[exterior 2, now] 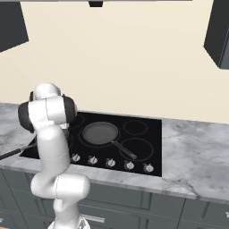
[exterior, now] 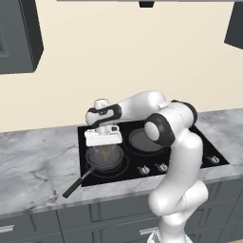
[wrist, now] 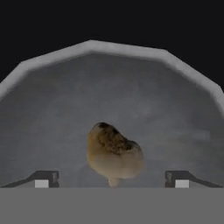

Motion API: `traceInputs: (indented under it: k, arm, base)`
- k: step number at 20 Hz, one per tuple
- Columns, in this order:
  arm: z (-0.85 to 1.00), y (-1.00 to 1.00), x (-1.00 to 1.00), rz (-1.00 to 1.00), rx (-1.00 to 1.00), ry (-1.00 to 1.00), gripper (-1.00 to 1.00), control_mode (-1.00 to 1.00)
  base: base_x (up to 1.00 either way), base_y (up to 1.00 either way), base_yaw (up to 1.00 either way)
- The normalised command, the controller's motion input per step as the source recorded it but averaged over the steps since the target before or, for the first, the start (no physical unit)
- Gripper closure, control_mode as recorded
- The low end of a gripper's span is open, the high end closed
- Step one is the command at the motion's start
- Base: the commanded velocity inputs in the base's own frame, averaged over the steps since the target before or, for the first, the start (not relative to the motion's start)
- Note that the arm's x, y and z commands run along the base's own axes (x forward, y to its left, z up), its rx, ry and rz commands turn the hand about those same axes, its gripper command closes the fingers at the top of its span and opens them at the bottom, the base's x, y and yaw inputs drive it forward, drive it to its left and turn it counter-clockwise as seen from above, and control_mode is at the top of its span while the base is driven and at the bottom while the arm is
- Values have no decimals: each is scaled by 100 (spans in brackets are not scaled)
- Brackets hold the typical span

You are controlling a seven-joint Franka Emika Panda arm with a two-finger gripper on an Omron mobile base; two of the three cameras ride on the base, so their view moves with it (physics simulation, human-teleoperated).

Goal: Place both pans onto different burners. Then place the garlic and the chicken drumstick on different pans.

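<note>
Pincer open, hovering over orange-brown lumpy chicken drumstick, which lies inside deeper speckled dark grey pan at black glass cooktop's front left corner. Shallower pan just beside it.

My deeper pan, dark grey with a speckled inside, sits on the front left burner of the black cooktop, its thin black handle pointing out over the front edge. Inside it lies the chicken drumstick, an orange-brown lump with a dark top. The shallower, wider pan rests flat on a middle burner, empty, handle toward the knobs.
</note>
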Motion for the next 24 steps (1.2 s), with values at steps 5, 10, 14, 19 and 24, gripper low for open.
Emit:
traceInputs:
  k: [5, 10, 14, 19, 24]
  arm:
    - [51, -30, -38, 0, 0, -6, -100, -100]
    - [33, -69, -29, 0, 1, -4, -100, -100]
    - [15, -75, -16, 1, 0, -2, -100, -100]
    - [14, -76, -7, 0, 0, 0, -100, -100]
    - [15, -74, -9, 2, 0, 0, -100, -100]
  base:
    - [0, 0, 0]
    - [0, 0, 0]
    - [0, 0, 0]
    - [0, 0, 0]
    - [0, 0, 0]
